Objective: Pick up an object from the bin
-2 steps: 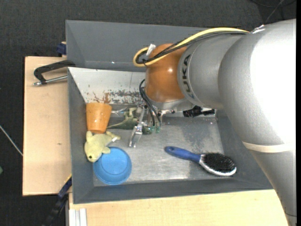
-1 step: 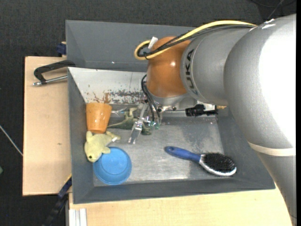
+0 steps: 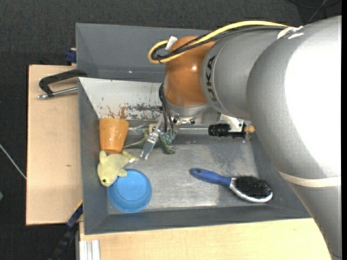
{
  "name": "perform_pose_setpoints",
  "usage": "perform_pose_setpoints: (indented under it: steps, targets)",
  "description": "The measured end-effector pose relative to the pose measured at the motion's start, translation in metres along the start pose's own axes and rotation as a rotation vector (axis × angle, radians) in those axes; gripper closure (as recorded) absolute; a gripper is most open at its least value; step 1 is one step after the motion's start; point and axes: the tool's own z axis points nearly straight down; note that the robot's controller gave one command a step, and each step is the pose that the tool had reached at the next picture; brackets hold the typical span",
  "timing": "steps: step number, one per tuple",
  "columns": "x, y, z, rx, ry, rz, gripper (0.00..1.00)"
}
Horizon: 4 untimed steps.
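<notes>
Gripper (image 3: 156,141): low in the bin (image 3: 190,202), just right of the orange cup (image 3: 113,135). The arm's orange cover and yellow cable hang above it. I cannot tell whether it is open or closed, and I see nothing held in it.
Likely target: a thin greenish piece (image 3: 137,143) lies between the orange cup and the gripper, touching or nearly touching the tool. What kind of thing it is, I can't make out. My guess is the pick is aimed at it.
Why there: the greenish piece lies beside the cup, so reaching it means coming down close beside the cup.
Orange cup: smooth plastic and tapered, with its wide mouth facing up the picture. I can't say whether it stands or lies tipped.
Yellow plush toy (image 3: 110,167): soft and lumpy, just below the orange cup and slumped against the left wall.
Blue bowl (image 3: 130,191): round hard plastic, below the orange cup and touching the plush.
Brush (image 3: 235,183): glossy blue handle and an oval white head with black bristles, well to the right of the orange cup and lying flat.
Black fitting (image 3: 226,130): a slim cylinder on the arm's own tool, to the right of the orange cup, beyond the gripper.
</notes>
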Motion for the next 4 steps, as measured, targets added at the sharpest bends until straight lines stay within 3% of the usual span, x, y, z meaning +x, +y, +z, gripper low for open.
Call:
perform_pose_setpoints:
  steps: [1,2,3,4]
  targets:
    - [-0.010,-0.029,0.039,-0.001,-0.001,0.057,0.00]
    - [0.010,-0.004,0.037,-0.002,-0.008,0.177,0.00]
    - [0.008,-0.004,0.035,-0.005,-0.014,0.177,1.00]
    - [0.007,-0.002,0.001,0.000,-0.001,0.175,1.00]
